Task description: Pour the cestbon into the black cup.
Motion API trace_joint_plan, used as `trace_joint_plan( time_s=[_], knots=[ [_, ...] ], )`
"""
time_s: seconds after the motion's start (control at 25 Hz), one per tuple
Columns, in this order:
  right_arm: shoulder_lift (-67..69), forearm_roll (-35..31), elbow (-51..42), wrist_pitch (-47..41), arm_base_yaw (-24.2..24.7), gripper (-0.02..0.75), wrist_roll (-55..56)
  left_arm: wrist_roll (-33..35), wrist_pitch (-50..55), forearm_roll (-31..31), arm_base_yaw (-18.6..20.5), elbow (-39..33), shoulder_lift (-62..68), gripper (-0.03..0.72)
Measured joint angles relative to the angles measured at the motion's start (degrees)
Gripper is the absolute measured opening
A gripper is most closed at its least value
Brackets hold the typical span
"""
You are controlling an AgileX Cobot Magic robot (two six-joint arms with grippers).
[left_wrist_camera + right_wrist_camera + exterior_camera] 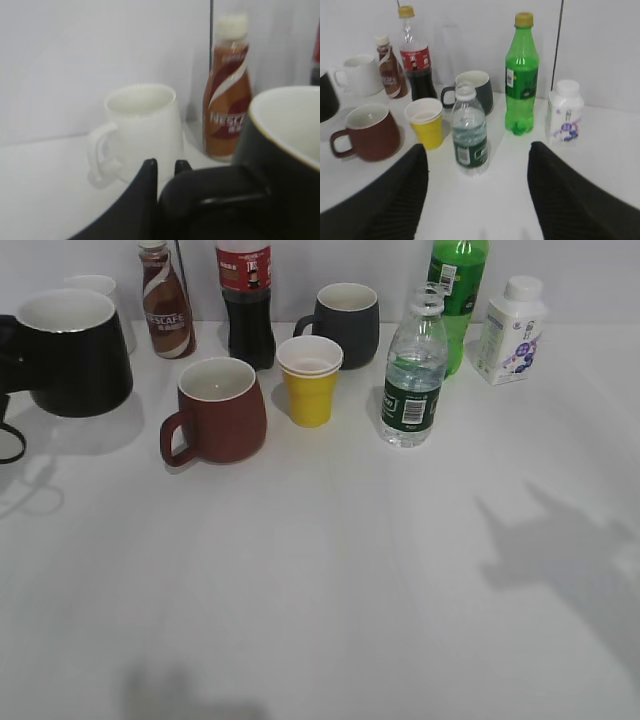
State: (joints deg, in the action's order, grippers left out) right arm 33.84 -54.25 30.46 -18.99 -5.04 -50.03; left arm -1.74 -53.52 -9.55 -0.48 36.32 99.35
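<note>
Black fingers spread wide on the right gripper (477,200), nothing between them, and dead ahead stands the cestbon (469,131), upright, long axis vertical, its label facing the gripper. Straight forward, well apart for now. Just left of the bottle sits a yellow cup (426,123); beyond and to the right, a green bottle (521,75) and a small white bottle (565,111). Over on the other side, the left gripper (165,172) is pinched on the handle of the black cup (280,160), far off to the left of the cestbon across the desk (320,590). My read: the right arm leaves the bottle standing.
</note>
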Motion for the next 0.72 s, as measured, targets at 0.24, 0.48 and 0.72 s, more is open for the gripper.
trace_joint_plan(
  time_s=[0.24, 0.48, 0.72],
  knots=[
    [21.81, -42.77, 2.36, 4.14, -2.92, 0.472, -49.06, 0.00, 1.29, -0.18, 0.00, -5.28, -7.40, 0.064],
    [35.94, -49.50, 3.76, -5.01, -3.21, 0.453, -57.37, 0.00, 1.76, -0.29, 0.00, -7.36, -10.85, 0.063],
    [40.39, -30.19, 5.76, -2.50, -4.18, 0.440, -38.50, 0.00, 1.62, -0.42, 0.00, -7.43, -11.89, 0.063]
  ],
)
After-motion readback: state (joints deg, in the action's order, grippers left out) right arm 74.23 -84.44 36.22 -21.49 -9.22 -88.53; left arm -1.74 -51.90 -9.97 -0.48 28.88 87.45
